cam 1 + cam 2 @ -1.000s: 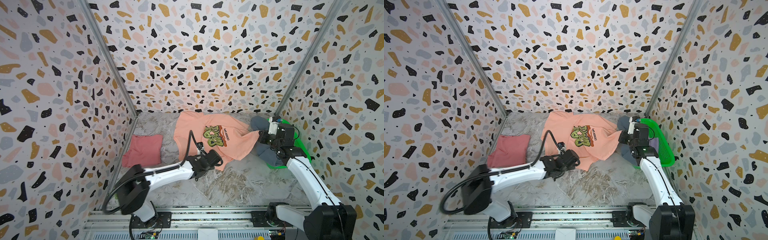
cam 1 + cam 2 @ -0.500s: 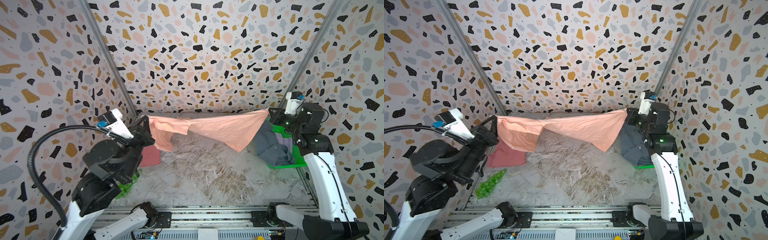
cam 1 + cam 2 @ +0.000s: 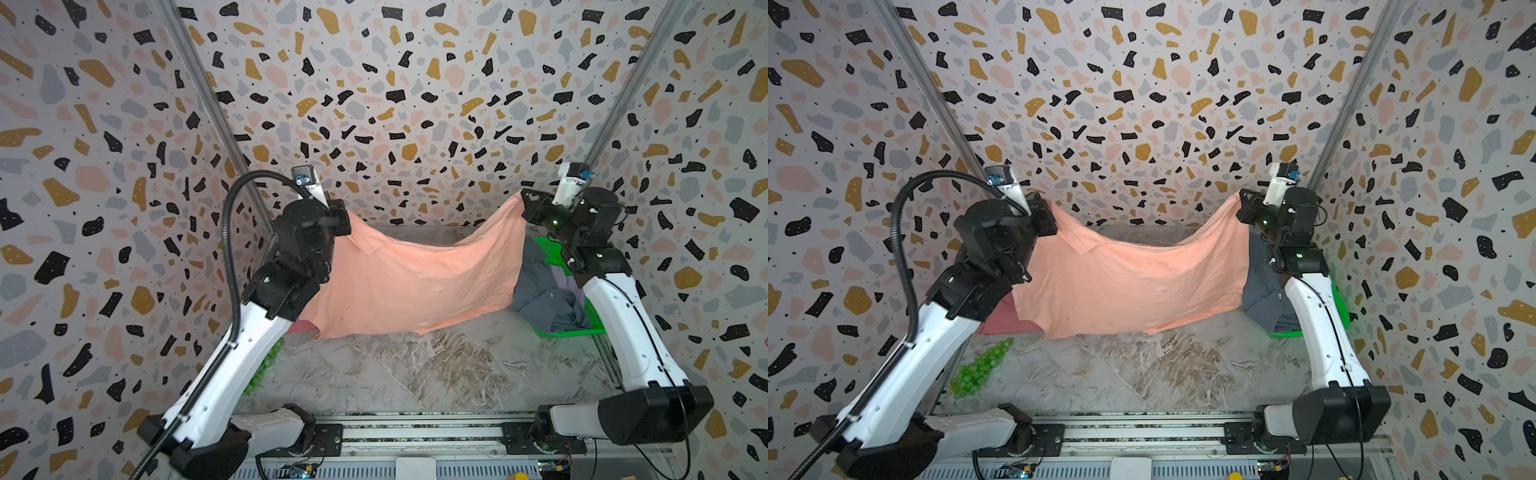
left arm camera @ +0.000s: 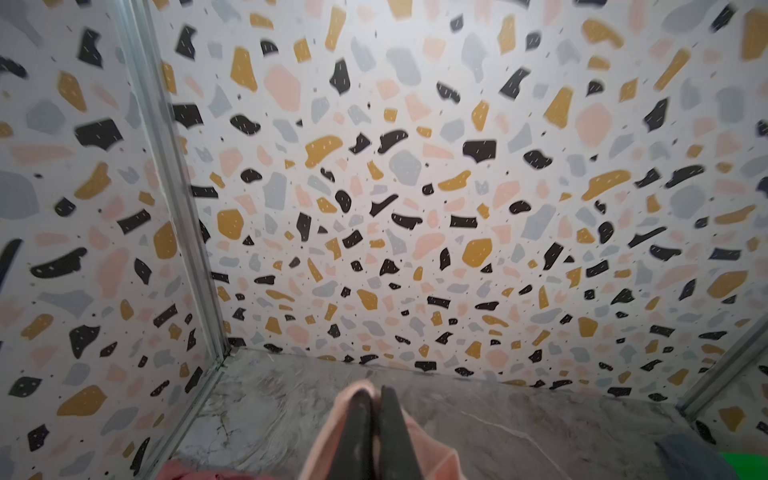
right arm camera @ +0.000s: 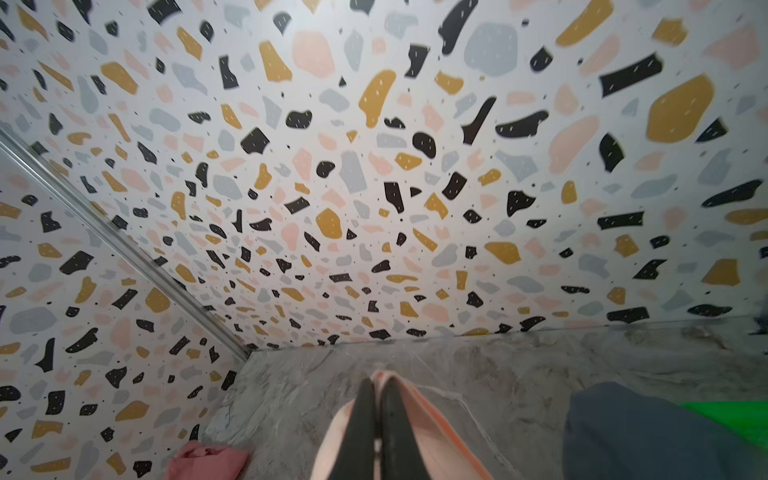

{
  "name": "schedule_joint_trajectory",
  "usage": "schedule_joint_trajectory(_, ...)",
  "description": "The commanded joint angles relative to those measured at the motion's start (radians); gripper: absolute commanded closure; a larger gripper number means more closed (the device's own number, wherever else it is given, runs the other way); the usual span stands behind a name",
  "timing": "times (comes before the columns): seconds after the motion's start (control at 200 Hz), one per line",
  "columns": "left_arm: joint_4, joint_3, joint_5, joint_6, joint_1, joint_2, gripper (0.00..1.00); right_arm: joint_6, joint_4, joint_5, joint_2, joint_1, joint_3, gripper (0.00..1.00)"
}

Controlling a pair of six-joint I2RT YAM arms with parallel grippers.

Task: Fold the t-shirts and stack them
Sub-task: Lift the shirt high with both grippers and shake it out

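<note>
Two arms: both raised high over the surface, one on the left and one on the right.
Left fingers: clenched on one top corner of the peach-orange t-shirt; in the left wrist view the cloth shows on either side of them.
Right fingers: pinched together on the opposite top corner of the same shirt, with peach cloth folded around them.
Peach-orange t-shirt: hangs spread between the two arms and sags in the middle, its plain side towards the near edge. Its lower hem looks to be just brushing the surface, though I cannot be sure from above.
Rose-red t-shirt: lies at the far left, mostly hidden behind the left arm and the hanging shirt.
Slate blue-grey t-shirt: crumpled at the right, draped over the side of the green basket.
Green balls: a cluster on the surface at the near left, beside the wall.
</note>
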Motion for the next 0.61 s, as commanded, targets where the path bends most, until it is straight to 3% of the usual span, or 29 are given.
schedule_joint_trajectory(0.0,0.050,0.204,0.264,-0.033,0.111,0.149,1.00,0.009,0.096,0.007,0.064,0.011,0.106,1.00)
schedule_joint_trajectory(0.2,-0.114,0.820,0.537,-0.164,0.255,0.569,1.00,0.017,0.155,0.011,0.238,-0.005,0.345,1.00)
schedule_joint_trajectory(0.295,-0.079,1.061,0.653,-0.277,0.335,0.647,1.00,-0.014,0.107,0.014,0.294,-0.032,0.567,1.00)
schedule_joint_trajectory(0.355,0.026,1.003,0.710,-0.343,0.395,0.579,1.00,-0.022,0.083,0.008,0.300,-0.050,0.663,1.00)
schedule_joint_trajectory(0.441,0.213,0.761,0.739,-0.382,0.462,0.390,1.00,-0.030,0.092,0.007,0.229,-0.064,0.643,1.00)
schedule_joint_trajectory(0.601,0.234,0.402,0.763,-0.288,0.475,0.086,1.00,-0.048,0.158,0.009,-0.054,-0.068,0.241,1.00)
